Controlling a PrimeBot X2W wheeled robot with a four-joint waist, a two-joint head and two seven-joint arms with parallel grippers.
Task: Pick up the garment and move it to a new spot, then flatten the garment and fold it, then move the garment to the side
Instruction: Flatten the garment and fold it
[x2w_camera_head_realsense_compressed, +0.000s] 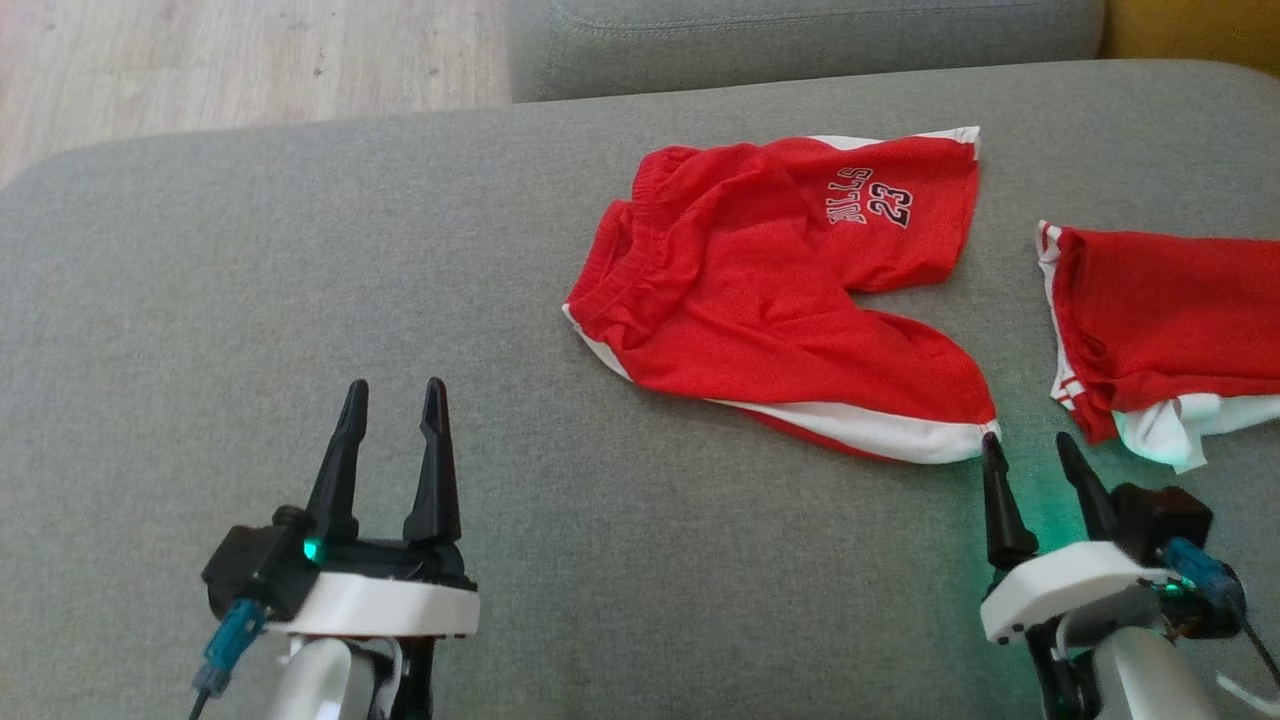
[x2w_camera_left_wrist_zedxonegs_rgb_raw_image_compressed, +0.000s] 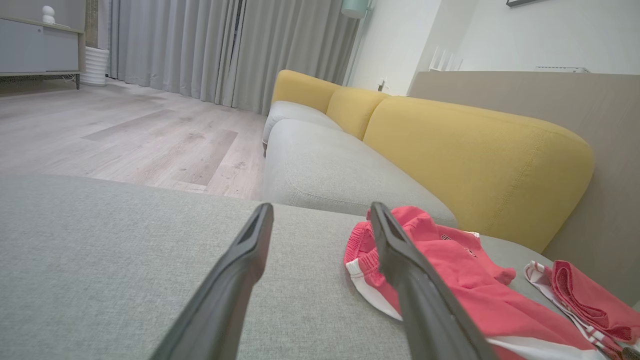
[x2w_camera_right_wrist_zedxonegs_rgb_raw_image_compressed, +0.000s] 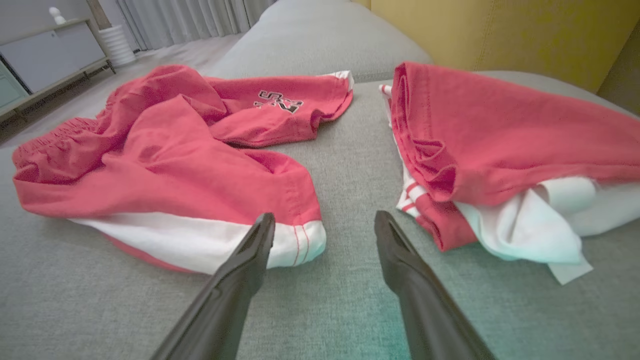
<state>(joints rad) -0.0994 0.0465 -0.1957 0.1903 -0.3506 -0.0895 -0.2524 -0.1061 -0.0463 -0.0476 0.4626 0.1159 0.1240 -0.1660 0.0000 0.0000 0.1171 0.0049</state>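
The garment is a pair of red shorts with white side stripes and a "23" print, lying rumpled on the grey cushion. The same garment spreads ahead and left in the right wrist view, and the garment sits low right in the left wrist view. My right gripper stands open just below the shorts' nearest leg hem, empty; its left fingertip is at the white hem. My left gripper is open and empty over bare cushion, well left of the shorts.
A second red and white garment lies folded at the right edge, close to my right gripper. Another grey cushion adjoins at the back, with wooden floor beyond at far left. A yellow backrest stands behind the seat.
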